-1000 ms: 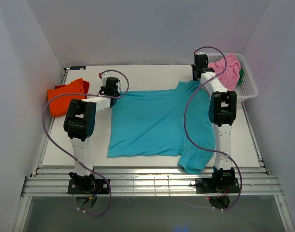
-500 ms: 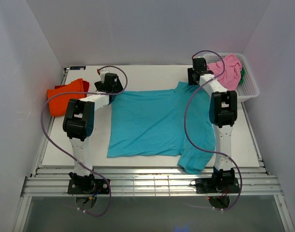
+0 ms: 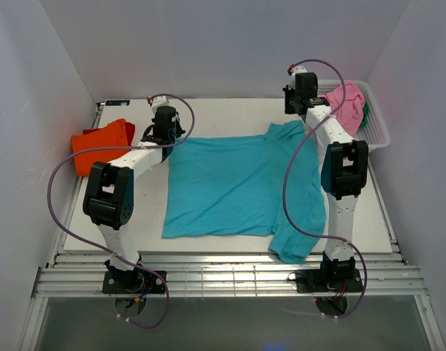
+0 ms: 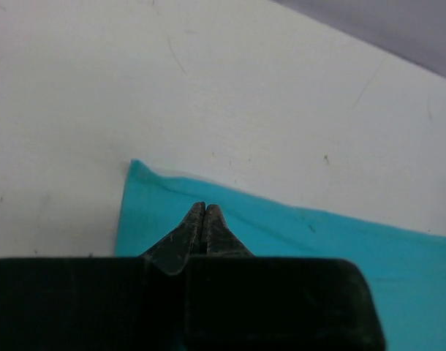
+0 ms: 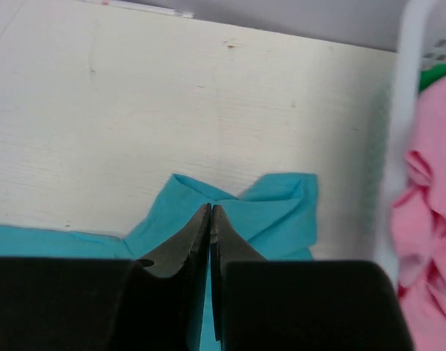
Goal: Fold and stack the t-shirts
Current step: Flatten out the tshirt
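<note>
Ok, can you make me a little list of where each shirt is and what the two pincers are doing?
teal shirt: spread flat in the middle of the table, near sleeve reaching the front edge
orange shirt: in a heap at the left edge
pink shirt: piled in the white basket, far right
green cloth: a bit showing beside the pink one
left pincer: shut, tips over the teal shirt's far left corner
right pincer: shut, tips at its far right sleeve
pinching cloth: cannot tell

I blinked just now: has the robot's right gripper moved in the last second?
Yes. In the top view the right gripper has moved slightly away from the robot's side, toward the white basket's far end.
</note>
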Controlling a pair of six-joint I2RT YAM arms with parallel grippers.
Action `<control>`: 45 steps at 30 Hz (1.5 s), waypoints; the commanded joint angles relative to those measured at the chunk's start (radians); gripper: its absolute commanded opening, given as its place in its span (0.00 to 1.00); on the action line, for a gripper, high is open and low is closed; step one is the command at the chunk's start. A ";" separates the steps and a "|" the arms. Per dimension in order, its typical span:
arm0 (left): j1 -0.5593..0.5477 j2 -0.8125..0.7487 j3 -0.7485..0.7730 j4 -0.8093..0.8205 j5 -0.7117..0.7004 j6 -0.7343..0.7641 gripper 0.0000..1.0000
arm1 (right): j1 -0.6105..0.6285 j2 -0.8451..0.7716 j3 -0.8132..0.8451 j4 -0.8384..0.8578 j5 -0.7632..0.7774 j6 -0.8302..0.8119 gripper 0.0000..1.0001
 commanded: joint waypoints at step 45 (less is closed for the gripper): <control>-0.015 0.171 0.023 -0.069 0.153 -0.008 0.08 | 0.053 0.417 0.311 -0.017 -0.397 0.201 0.08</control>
